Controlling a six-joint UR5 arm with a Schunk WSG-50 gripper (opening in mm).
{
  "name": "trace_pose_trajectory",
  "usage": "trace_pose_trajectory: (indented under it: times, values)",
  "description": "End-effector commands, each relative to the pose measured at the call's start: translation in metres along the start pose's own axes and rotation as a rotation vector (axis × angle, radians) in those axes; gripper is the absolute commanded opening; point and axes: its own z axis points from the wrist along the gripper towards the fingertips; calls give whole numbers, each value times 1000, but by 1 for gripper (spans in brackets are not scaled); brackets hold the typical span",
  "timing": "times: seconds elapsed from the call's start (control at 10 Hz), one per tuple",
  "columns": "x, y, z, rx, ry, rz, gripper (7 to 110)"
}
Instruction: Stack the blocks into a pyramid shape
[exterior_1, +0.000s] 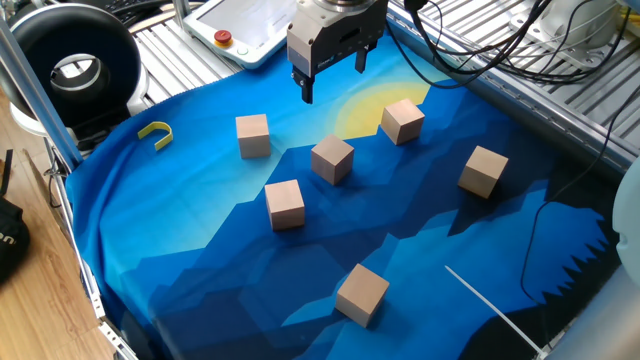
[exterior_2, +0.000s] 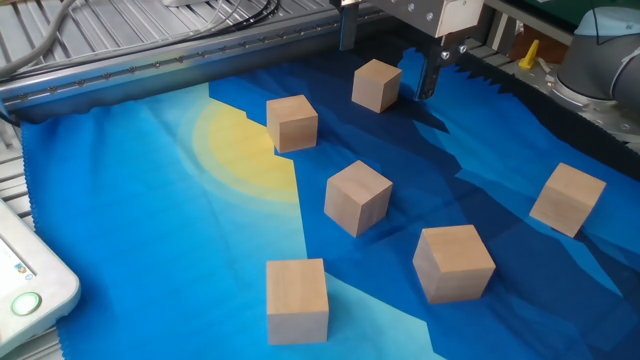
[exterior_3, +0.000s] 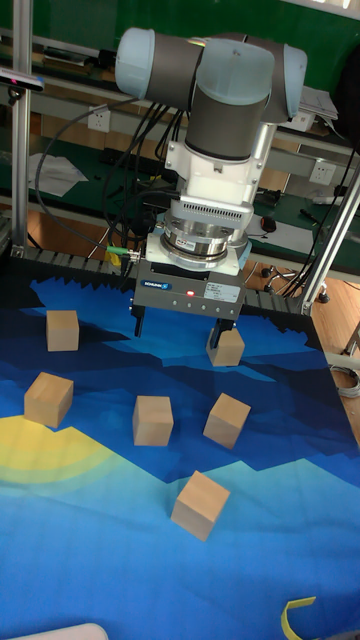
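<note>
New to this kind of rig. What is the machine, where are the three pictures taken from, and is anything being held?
It is one robot arm ending in a two-finger gripper. The two wide pictures look down on the scene from different sides; the tall one faces the arm head-on. On a blue and yellow cloth lie six wooden blocks, all apart, none stacked, plus a small yellow hook. The gripper hangs open above the cloth, holding nothing.

Six plain tan wooden blocks, as I see them: all single, none touching, each flat on one face, variously turned; lone block lies well apart from the rest.
</note>
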Motion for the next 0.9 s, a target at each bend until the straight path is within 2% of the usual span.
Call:
trace_pose_trajectory:
  times: [0.0, 0.1, 0.8]
  values:
    - [-26, 41, -5, -169, -87, 244, 109]
    - [-26, 41, -5, -167, -84, 244, 7]
    - [-25, 38, -4, -156, -82, 244, 7]
